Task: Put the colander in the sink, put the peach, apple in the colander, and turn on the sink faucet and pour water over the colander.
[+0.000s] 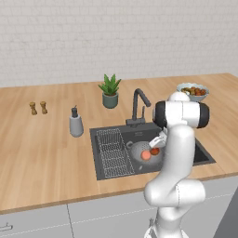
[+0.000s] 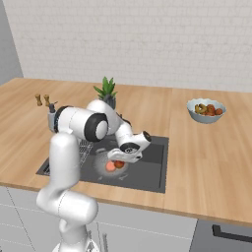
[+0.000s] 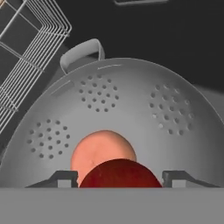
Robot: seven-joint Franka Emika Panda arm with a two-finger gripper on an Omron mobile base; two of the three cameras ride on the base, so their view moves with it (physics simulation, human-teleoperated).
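Hand view looks down into the colander (image 3: 131, 113), which sits in the sink (image 3: 175, 39) directly under the hand (image 3: 119, 179). The peach (image 3: 98, 151) rests on the colander's floor just ahead of the fingertips (image 3: 65, 178), and the apple (image 3: 119, 174) lies between the two tips, nearer than the peach and overlapping it. The tips stand well apart on either side of the apple; whether they grip it or have let it go I cannot tell, since their inner faces are hidden at the frame's edge. A wire rack (image 3: 26, 57) stands off to one side of the hand, beyond the colander's handle.

From the left base view, the colander lies in the basin below the sink faucet (image 1: 138, 106), with both fruits inside it and the hand low over them. No stream runs from the spout.

By my judgement the colander is placed and the peach is in; the apple is at or near its place. What remains is to clear the hand, work the faucet lever and get water over the colander.
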